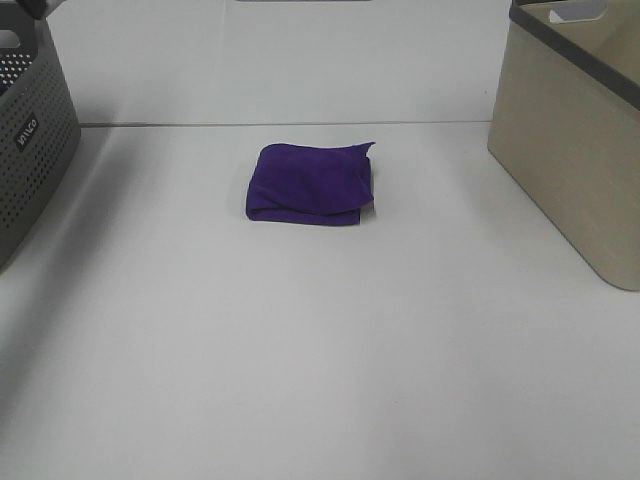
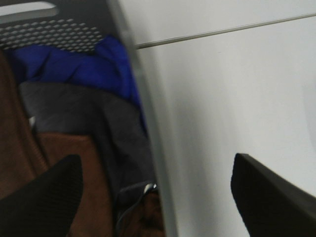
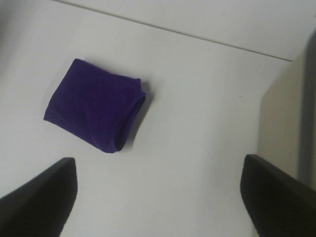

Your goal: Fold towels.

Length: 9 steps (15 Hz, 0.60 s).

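Observation:
The deep purple towel (image 1: 312,183) lies folded into a small thick rectangle at the middle of the white table, nearer the back. It also shows in the right wrist view (image 3: 94,111), with its rounded fold edge toward the beige basket. My right gripper (image 3: 159,162) is open and empty, above the table, apart from the towel. My left gripper (image 2: 157,163) is open and empty, over the rim of the grey basket (image 2: 148,123). Neither gripper shows in the exterior high view. The white tag is hidden.
The grey perforated basket (image 1: 30,130) stands at the left edge and holds a blue cloth (image 2: 74,66), a dark grey cloth (image 2: 84,113) and a brown cloth (image 2: 64,163). A beige basket (image 1: 570,150) stands at the right and also shows in the right wrist view (image 3: 281,113).

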Tool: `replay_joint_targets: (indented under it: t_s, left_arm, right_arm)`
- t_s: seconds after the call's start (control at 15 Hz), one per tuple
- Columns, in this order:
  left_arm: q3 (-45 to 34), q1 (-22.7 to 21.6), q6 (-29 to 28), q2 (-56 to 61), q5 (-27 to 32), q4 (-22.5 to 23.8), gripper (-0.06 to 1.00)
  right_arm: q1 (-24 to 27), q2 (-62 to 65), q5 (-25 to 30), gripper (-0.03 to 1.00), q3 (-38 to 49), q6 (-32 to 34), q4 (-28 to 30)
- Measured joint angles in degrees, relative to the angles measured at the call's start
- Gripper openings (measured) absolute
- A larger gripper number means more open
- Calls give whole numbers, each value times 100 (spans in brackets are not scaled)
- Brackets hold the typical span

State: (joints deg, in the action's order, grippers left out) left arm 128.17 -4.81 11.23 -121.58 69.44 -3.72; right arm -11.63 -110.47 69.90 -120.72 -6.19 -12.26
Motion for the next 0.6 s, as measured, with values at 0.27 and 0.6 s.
replay_joint_targets:
  t_s: [0.27, 0.6]
  left_arm:
    - [-3037, -1089, 453, 2424, -23, -418, 76]
    - [-6320, -1432, 825, 6159, -636, -567, 76]
  right_arm:
    - [275, 1954, -11, 87, 2177, 97, 74]
    - [269, 5128, -46, 87, 5157, 143, 63]
